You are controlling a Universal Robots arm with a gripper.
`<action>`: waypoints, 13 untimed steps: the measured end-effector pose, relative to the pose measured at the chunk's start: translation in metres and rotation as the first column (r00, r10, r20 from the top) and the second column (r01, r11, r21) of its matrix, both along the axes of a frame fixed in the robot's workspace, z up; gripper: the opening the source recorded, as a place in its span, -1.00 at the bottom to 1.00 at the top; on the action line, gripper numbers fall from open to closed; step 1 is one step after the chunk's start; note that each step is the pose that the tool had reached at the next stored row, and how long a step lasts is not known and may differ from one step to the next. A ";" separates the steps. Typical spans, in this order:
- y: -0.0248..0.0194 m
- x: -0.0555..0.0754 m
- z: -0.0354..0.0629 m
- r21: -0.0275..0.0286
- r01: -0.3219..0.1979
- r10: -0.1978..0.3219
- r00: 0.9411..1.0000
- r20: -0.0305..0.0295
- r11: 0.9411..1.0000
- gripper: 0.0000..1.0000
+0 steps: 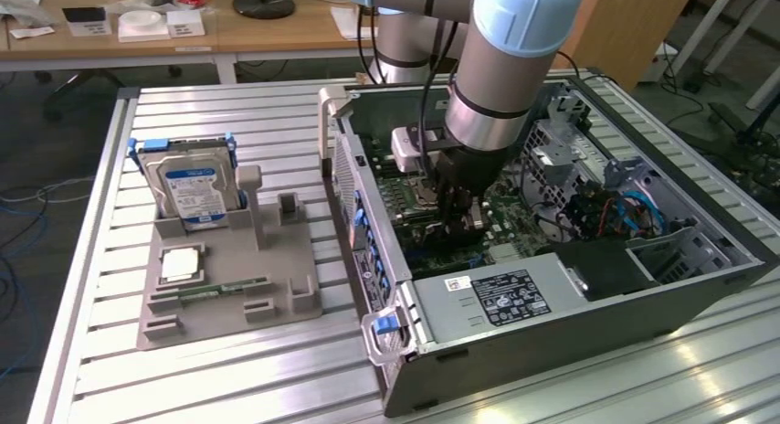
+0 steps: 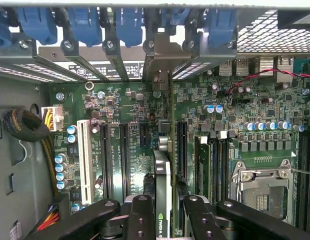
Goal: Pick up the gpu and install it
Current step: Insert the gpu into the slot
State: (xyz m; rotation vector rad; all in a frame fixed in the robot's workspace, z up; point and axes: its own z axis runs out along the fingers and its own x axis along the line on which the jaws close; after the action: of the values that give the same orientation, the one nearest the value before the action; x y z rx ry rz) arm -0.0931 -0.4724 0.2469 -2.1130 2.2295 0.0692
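A robot arm reached down into an open desktop computer case (image 1: pixel 682 287) lying on its side on a slatted metal table (image 1: pixel 280 369). Its gripper (image 1: pixel 463 214) hung low over the green motherboard (image 1: pixel 421 227), inside the case.

From the wrist view, the gripper (image 2: pixel 165 215) was clamped on the gpu (image 2: pixel 162 185). The card stood on edge between the two black fingers (image 2: pixel 140 217), its thin dark edge running away from the camera toward the row of blue slot latches (image 2: pixel 85 22) at the case's rear wall. The card's metal bracket (image 2: pixel 160 75) appeared to reach up to that rear wall. The card sat among the long black expansion slots (image 2: pixel 124 155), with a white slot (image 2: pixel 85 155) farther off to one side.

To do this step well, it seemed the card's lower edge needed to stay parallel with its slot and centred along it, with the bracket lined up with its opening in the rear wall. A straight press down, without tilt, looked safest; whether the card was already seated could not be told.

On the exterior view's left, well apart from the case, a grey holder tray (image 1: pixel 232 287) held a silver hard drive (image 1: pixel 192 188) with a blue label, standing upright, and a narrow green memory stick (image 1: pixel 226 289) standing on its long edge.
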 end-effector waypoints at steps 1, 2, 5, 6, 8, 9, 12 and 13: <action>0.0000 0.000 0.0000 0.000 0.000 0.000 1.000 0.000 1.000 -0.47; 0.0000 0.000 0.0000 0.000 0.000 0.000 1.000 0.000 1.000 -0.47; 0.0002 0.000 -0.0004 0.002 0.000 0.000 1.000 0.000 1.000 -0.47; 0.0002 0.000 -0.0006 0.002 0.000 0.000 1.000 0.000 1.000 -0.45; 0.0001 0.000 -0.0001 0.000 0.000 0.000 1.000 0.000 1.000 -0.33; 0.0000 0.000 0.0000 0.000 0.000 0.000 1.000 0.000 1.000 -0.21; 0.0000 0.000 0.0000 0.000 0.000 0.000 1.000 0.000 1.000 0.02; 0.0000 0.000 0.0000 0.000 0.000 0.000 1.000 0.000 1.000 0.02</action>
State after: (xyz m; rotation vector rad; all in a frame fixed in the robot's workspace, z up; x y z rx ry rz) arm -0.0931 -0.4724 0.2469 -2.1129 2.2295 0.0692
